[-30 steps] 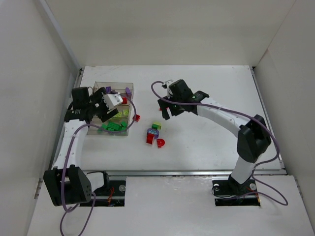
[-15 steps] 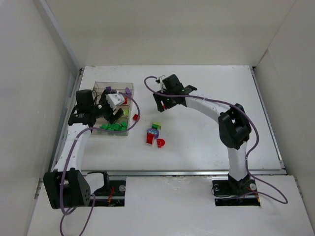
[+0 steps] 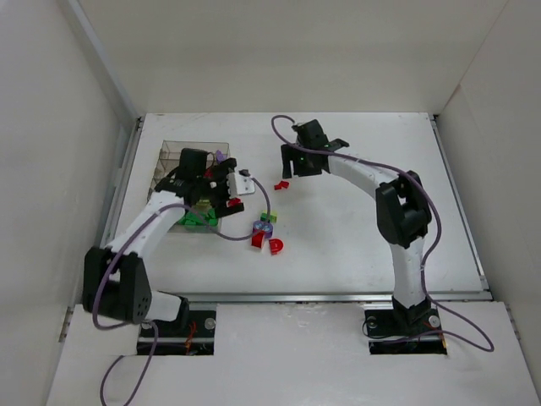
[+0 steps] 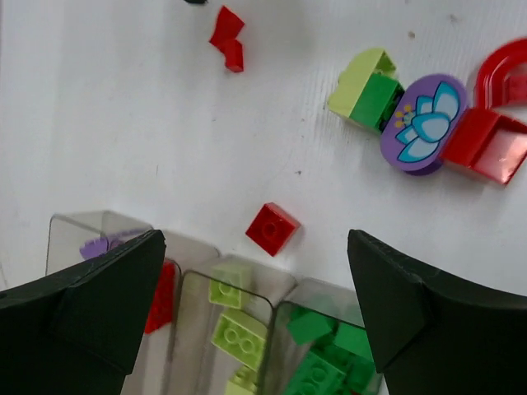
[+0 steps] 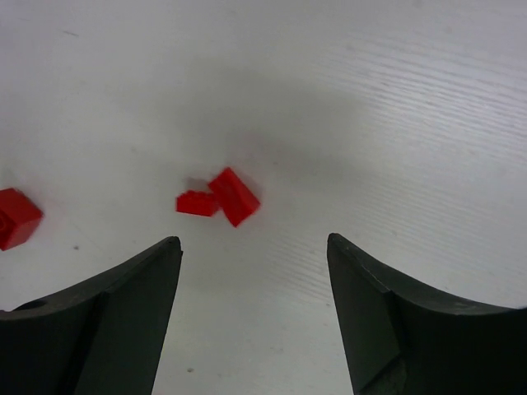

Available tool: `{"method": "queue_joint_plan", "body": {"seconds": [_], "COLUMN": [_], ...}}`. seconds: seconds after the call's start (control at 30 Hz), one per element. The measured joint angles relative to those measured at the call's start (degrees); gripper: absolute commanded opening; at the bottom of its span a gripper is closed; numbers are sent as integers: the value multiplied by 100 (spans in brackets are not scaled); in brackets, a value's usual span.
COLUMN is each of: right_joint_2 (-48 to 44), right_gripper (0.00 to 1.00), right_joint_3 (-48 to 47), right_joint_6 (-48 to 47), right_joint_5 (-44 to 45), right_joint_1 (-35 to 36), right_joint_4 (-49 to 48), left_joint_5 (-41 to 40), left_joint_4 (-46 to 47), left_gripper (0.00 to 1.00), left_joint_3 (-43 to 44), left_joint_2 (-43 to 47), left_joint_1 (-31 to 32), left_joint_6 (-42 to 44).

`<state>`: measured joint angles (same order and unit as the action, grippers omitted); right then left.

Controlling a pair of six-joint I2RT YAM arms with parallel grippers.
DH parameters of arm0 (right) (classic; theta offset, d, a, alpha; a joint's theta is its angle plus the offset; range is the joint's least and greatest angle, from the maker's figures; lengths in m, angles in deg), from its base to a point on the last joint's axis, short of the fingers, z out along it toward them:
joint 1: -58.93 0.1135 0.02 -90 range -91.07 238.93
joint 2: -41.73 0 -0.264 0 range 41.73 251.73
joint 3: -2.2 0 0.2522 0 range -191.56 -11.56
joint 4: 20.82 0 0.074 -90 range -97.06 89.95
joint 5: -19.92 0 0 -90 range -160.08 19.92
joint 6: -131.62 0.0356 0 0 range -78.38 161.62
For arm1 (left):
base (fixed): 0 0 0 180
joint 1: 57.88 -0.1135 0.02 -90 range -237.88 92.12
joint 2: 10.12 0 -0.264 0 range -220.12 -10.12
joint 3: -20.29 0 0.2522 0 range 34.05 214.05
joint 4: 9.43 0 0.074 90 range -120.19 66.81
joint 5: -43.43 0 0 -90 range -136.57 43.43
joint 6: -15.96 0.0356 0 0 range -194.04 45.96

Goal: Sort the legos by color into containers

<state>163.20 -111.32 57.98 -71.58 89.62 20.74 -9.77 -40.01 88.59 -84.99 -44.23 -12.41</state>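
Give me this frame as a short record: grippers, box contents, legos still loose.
left gripper: open, empty, over the box's edge
right gripper: open, empty
ahead of right fingers: red pair, touching
box: purple legos, red legos, lime legos, green legos, one row each
loose beside box: red brick
loose cluster: lime-and-green brick, purple flower disc, red arch, red piece
sorting: unfinished

I'm looking into a robot lab test cell: a white tabletop (image 3: 363, 228) boxed in by plain white panels (image 3: 51, 127) at 9, 12 and 3 o'clock, an aluminium rail (image 3: 321, 297) at 6 o'clock (both arm bases (image 3: 406, 326) bolted beside it), and loose purple cables (image 3: 274, 128).
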Motion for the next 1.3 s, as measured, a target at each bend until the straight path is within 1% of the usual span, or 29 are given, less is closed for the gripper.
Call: {"method": "queue_joint_plan", "body": {"seconds": [0.07,0.17,0.2,0.3,0.37,0.5,0.6,0.7,0.73,0.87,0.9,1.0,1.03,1.13,1.17,1.2,1.27,1.3], "right_joint_2": [-149,-382,-472,-769,-946,-1088,-1108,-1106,-1108,-1108,-1106,-1106,-1106,-1106,-1106,-1106,-1106,-1106], "right_gripper": [81,82,82,82,82,82,82,82,82,82,82,82,82,82,82,82,82,82], "right_joint_3": [251,601,710,1088,1270,1329,1325,1292,1263,1064,1021,949,942,938,935,935,935,935], "right_joint_6": [57,101,109,111,103,66,11,-13,-20,-72,-98,-151,-162,-192,-205,-216,-232,-245], "right_joint_5": [-48,-70,-79,-136,-181,-223,-221,-219,-221,-275,-310,-372,-391,-428,-439,-442,-459,-459], "right_joint_1": [-155,-284,-286,-243,-210,-181,-181,-184,-181,-184,-186,-197,-210,-254,-273,-295,-332,-343], "right_joint_4": [9,-15,2,-7,11,13,15,26,33,44,44,35,37,48,48,50,50,50], "left_joint_5": [-37,-254,-326,-520,-649,-944,-1113,-1255,-1276,-1353,-1370,-1526,-1578,-1646,-1641,-1615,-1528,-1440], "left_joint_4": [-470,-1292,-1519,-2308,-2745,-3362,-3672,-3766,-3746,-3333,-3226,-2927,-2863,-2789,-2771,-2754,-2702,-2680], "left_gripper": [95,92,91,91,89,88,87,81,81,63,56,47,40,27,15,9,0,0], "left_joint_3": [420,1261,1547,2562,2999,3139,3143,3134,3130,3060,3058,3056,3051,3032,3029,3029,3029,3029], "left_joint_2": [-555,-1576,-1917,-2933,-3377,-3681,-3711,-3716,-3716,-3759,-3805,-4011,-4072,-4122,-4122,-4120,-4109,-4109], "left_joint_1": [127,133,133,125,127,210,345,463,501,560,560,560,560,560,560,562,562,564], "left_joint_6": [828,2157,2494,3473,3976,4468,4494,4325,4260,3707,3587,3292,3220,3058,3016,3010,2927,2883]}}
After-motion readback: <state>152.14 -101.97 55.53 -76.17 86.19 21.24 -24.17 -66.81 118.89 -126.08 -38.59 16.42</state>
